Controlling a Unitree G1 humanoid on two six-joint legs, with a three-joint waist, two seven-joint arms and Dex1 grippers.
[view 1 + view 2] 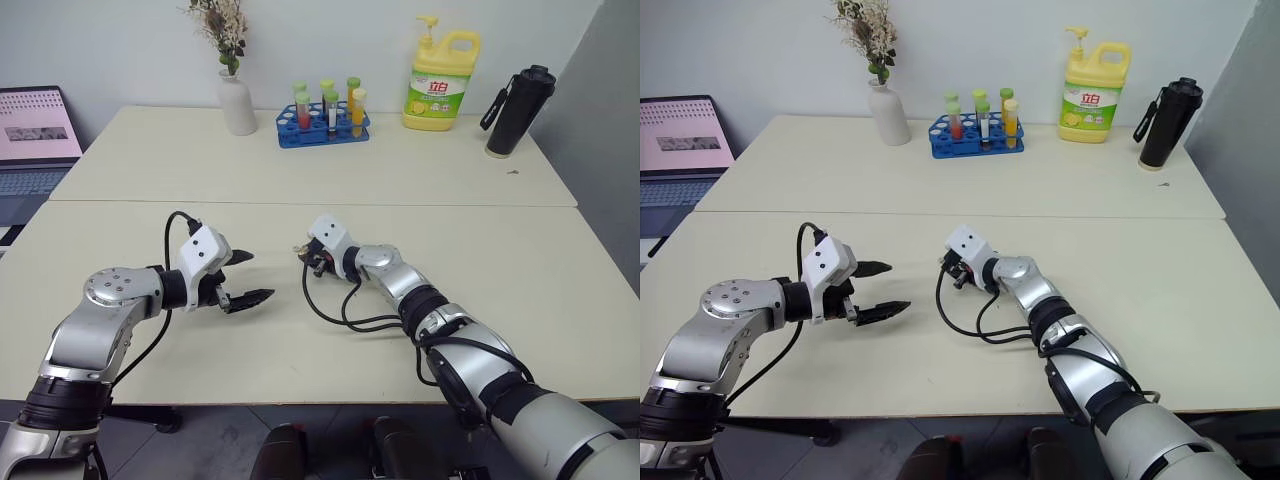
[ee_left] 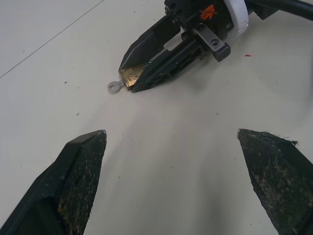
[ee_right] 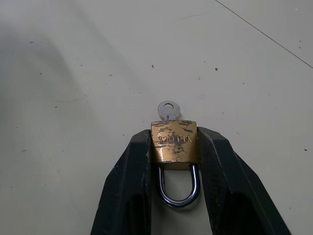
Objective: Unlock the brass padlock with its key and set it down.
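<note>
The brass padlock (image 3: 174,141) lies on the cream table (image 1: 300,340) near its middle, its silvery shackle (image 3: 180,196) pointing back toward the right wrist. Its small silver key (image 3: 168,109) sticks out of the lock's far end, flat over the tabletop. My right gripper (image 3: 174,133) is shut on the padlock, one black finger against each side of the brass body; the left wrist view shows the same grip (image 2: 131,74) with the key (image 2: 115,86) protruding. My left gripper (image 1: 260,275) hovers a short way to the left of the lock, open and empty, pointing at it.
Along the back of the far table stand a white vase (image 1: 237,100), a blue test-tube rack (image 1: 323,125), a yellow detergent bottle (image 1: 440,80) and a black bottle (image 1: 518,110). A laptop (image 1: 35,135) sits at the far left. Black cables (image 1: 340,310) loop beside my right forearm.
</note>
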